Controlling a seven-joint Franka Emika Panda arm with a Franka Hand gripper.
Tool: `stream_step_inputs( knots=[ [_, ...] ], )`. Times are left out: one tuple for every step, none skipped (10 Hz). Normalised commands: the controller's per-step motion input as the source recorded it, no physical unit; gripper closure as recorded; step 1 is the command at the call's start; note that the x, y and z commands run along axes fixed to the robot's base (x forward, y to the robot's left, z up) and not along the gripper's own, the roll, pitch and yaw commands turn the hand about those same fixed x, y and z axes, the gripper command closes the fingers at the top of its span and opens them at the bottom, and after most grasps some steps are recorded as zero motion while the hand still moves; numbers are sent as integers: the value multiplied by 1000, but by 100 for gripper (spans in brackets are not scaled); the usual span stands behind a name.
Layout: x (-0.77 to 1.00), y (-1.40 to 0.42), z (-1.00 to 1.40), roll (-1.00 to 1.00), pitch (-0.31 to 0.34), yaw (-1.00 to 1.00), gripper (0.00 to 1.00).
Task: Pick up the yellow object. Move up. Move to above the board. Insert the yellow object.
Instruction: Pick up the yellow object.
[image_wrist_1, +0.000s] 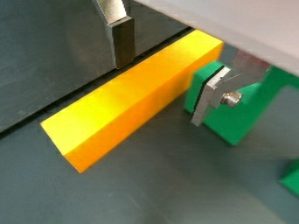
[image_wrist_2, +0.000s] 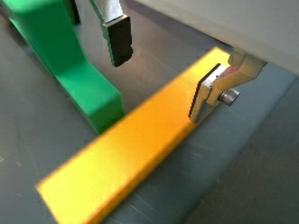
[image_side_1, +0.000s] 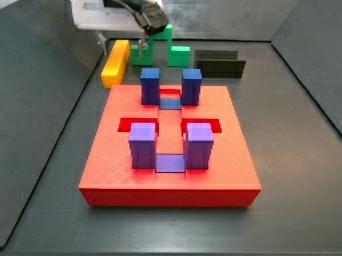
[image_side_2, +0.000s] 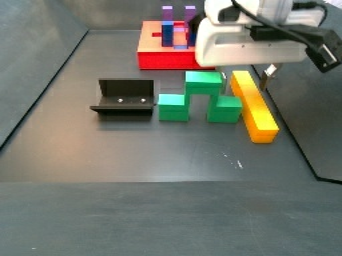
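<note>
Wrist views cut off the far end of the yellow object (image_wrist_1: 131, 96) under my own housing, and in a side view my fingers show apart from the bar (image_side_2: 254, 105). My gripper (image_wrist_1: 170, 70) is spread wide, straddling the bar across its width: one finger (image_wrist_1: 121, 39) hangs on one long side, apart from it, the other finger (image_wrist_1: 211, 92) sits between bar and green stepped block (image_wrist_2: 70, 66). Nothing is gripped. The bar lies flat on the dark floor (image_side_1: 54, 110), beside the red board (image_side_1: 170, 170).
</note>
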Motion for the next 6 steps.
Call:
stream_step_inputs(
  knots=[
    [123,0,460,67,103,0,0],
    [80,-71,137,163,67,0,0],
    [51,-180,0,249,47,0,0],
    [0,-209,-31,256,33,0,0],
    [0,-86,-226,214,11,0,0],
    [-26,0,-269,169,4,0,0]
  ],
)
